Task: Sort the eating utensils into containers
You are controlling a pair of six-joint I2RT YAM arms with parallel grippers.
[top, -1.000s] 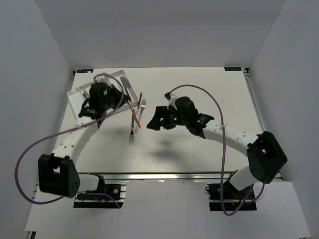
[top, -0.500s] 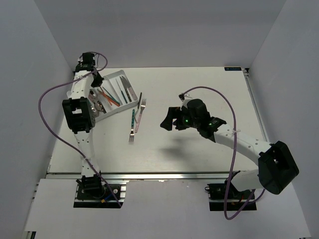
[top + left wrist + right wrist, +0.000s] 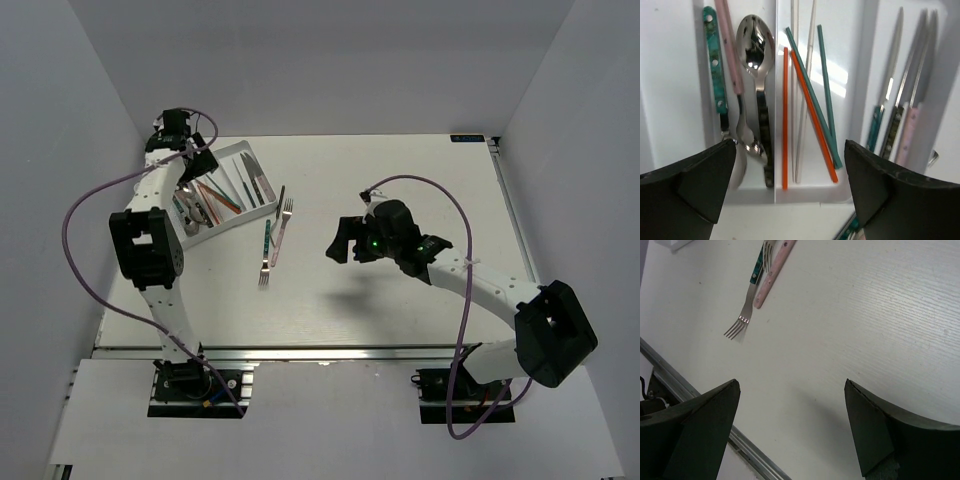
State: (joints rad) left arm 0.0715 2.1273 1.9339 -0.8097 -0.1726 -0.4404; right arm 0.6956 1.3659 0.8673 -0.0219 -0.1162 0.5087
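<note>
**Orange chopstick in the tray, three pieces still to sort**

The cutlery tray sits at the far left of the surface. The left wrist camera looks down into it. Spoons with teal and pink handles lie in the left compartment. Orange chopsticks, teal chopsticks and pale ones lie in the middle, and knives on the right.

A second ago the left hand held an orange stick slanted near the forks, above the surface. It is gone from there now, and I judge it to be one of the two orange ones in the middle compartment. In that same second the left arm moved across and down over the tray. The left hand now hangs above the tray, fingers spread wide with nothing between them.

Still outside the tray are a teal-handled fork and a pink-handled fork lying close alongside it. A dark slim utensil, whose type I cannot tell, lies just beside the tray's right wall. The sort looks nearly done.

The right hand hovers to the right of the forks, fingers apart and empty, having drawn back a little rightward.

The surface is matte white with a metal rail along its near edge. Plain pale walls close in three sides, and purple cables loop from each arm
</note>
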